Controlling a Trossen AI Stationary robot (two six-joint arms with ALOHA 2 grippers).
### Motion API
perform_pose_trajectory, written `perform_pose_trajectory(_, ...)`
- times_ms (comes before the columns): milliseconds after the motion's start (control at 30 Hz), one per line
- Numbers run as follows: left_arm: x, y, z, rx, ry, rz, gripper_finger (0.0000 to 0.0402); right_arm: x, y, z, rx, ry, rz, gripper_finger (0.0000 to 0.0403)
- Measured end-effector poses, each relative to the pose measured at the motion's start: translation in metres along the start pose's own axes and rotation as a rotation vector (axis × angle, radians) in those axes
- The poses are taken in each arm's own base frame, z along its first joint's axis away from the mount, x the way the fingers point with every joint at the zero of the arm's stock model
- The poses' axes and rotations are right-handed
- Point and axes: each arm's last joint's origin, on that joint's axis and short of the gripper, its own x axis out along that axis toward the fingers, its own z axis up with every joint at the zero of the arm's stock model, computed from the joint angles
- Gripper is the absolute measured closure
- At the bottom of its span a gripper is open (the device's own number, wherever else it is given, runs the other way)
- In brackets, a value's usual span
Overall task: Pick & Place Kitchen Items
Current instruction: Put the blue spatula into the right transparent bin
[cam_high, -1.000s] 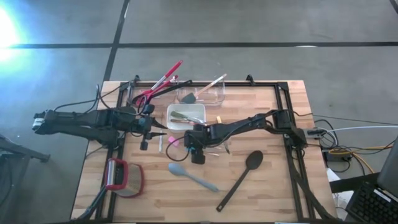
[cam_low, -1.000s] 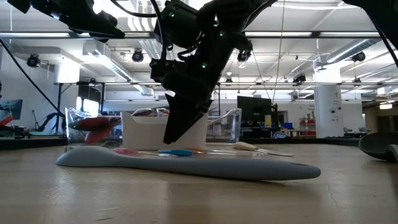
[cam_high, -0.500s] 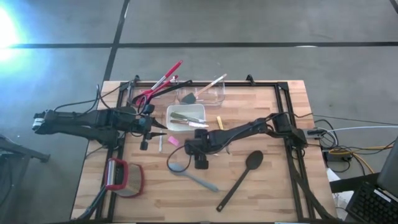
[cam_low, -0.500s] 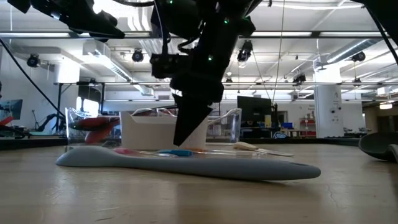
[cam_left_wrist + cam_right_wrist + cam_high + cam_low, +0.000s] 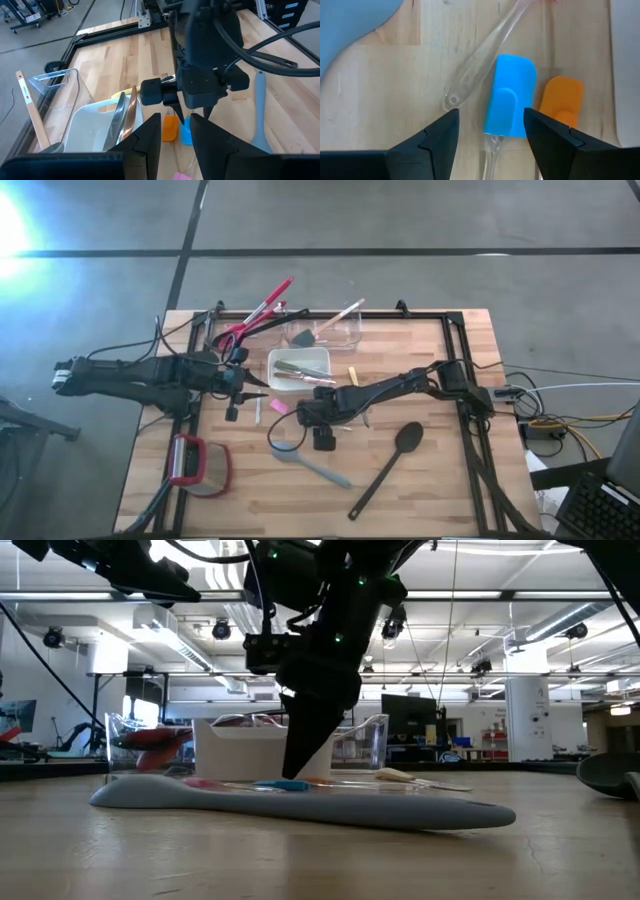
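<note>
We see the right gripper (image 5: 490, 131) low over the bench (image 5: 440, 480), jaws open and empty, straddling the blue piece (image 5: 510, 95); the orange piece (image 5: 561, 100) lies just beside. The left gripper (image 5: 171, 135) hovers open beside the dish (image 5: 298, 363).

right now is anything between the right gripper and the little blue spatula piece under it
Nothing visible is. The right gripper hangs open directly over the blue piece, which shows between its fingers. An orange piece lies beside the blue one, and a clear handle runs next to it; neither covers it.
</note>
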Motion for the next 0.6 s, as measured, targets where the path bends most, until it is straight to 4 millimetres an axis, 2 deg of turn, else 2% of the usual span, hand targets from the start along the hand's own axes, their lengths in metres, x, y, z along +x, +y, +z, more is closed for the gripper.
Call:
perform_pose_trajectory(233, 0.0, 0.0001, 0.0, 0.0, 0.0, 0.0, 0.0293, 0.0027, -0.004, -0.0005, 0.024, -0.009, 0.009, 0.0212)
perform_pose_trajectory(600, 0.0, 0.0, 0.0, 0.001, 0.0, 0.0, 0.0293, 0.0029, 0.0013, -0.0081, 0.083, 0.063, 0.211, 0.0237)
